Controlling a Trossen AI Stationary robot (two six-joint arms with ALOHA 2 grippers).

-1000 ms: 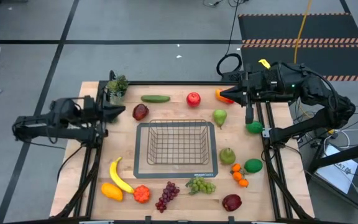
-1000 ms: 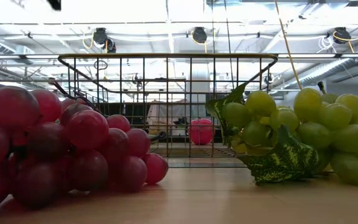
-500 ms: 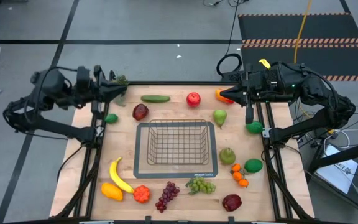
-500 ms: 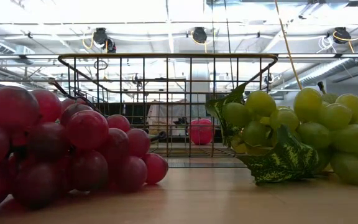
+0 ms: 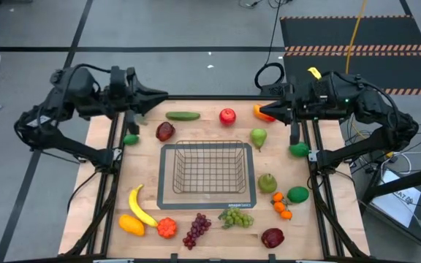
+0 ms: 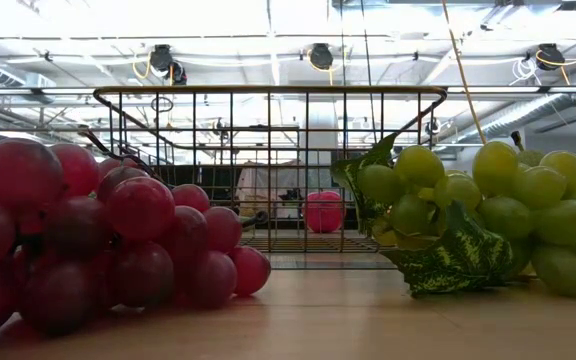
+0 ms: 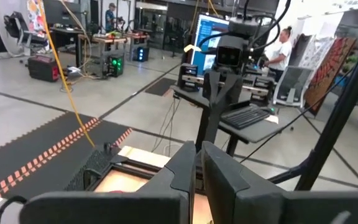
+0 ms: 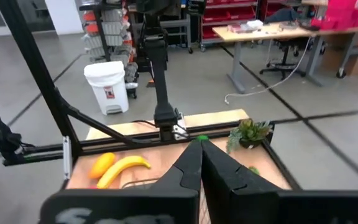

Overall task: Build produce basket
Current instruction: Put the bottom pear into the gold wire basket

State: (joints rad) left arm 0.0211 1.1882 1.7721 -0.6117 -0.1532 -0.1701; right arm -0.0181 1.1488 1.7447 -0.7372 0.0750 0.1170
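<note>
- The rectangular bronze-coloured wire-mesh basket (image 5: 207,170) on its dark grey flat base stands in the middle of the light wooden table (image 5: 93,197), and it is empty; in my judgement the task is only at its beginning.
- All the plastic produce lies around the basket, not in it: the long yellow banana (image 5: 140,205) with an orange fruit and a red one near the front left corner, the dark red bunch of grapes (image 5: 196,229) and the pale green bunch of grapes (image 5: 237,218) in front of the basket.
- Behind the basket lie the dark green cucumber (image 5: 183,115) and the round red apple (image 5: 227,115); on the right side are the green pears (image 5: 259,136) and small oranges.
- The left gripper (image 5: 161,96) hangs above the far left corner of the table, fingers pressed together, holding nothing.
- The right gripper (image 5: 263,111) waits at the far right corner, fingers also closed together and empty.
- Every piece is left to be moved.
</note>
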